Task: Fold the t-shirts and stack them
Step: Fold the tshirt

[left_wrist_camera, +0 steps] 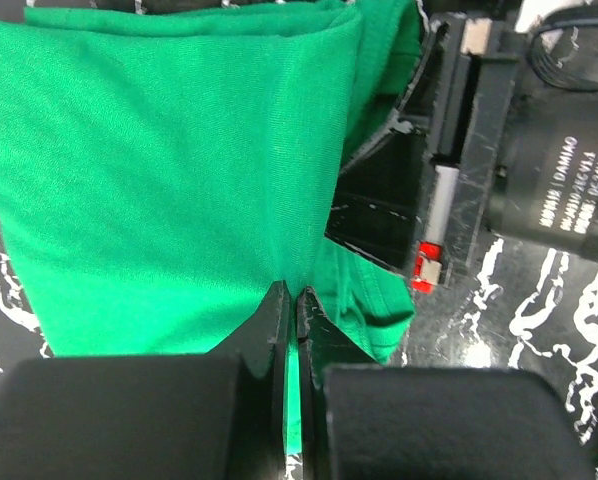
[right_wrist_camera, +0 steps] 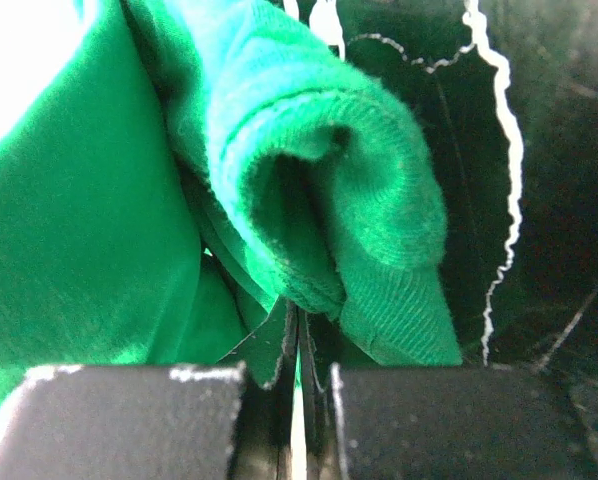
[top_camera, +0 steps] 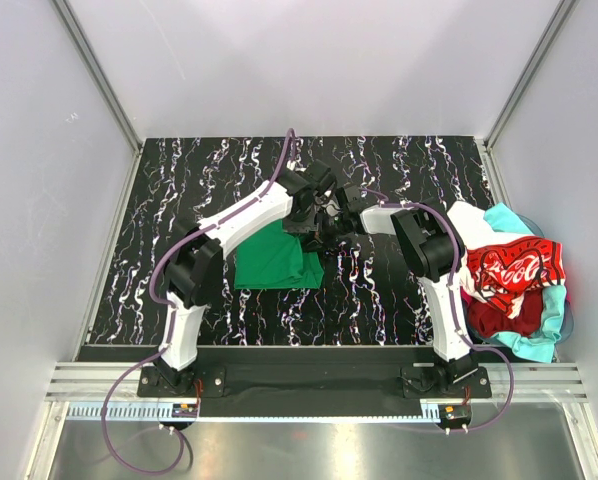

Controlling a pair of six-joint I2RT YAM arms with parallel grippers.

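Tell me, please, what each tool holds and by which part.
Both pinch the green t-shirt: the left tool a crease near its edge, the right tool a bunched, hemmed edge.

Noted: green t-shirt, matt fine-knit cloth, ribbed at its edge; surface, glossy black, white-veined; left pincer and right pincer, matt black plastic.

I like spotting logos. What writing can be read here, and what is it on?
"Coca-Cola": white script on the red t-shirt.
"DAMIAO": white print on the black motor housing, left wrist view; the smaller lines beside it are too blurred to read.
The green t-shirt shows no writing.
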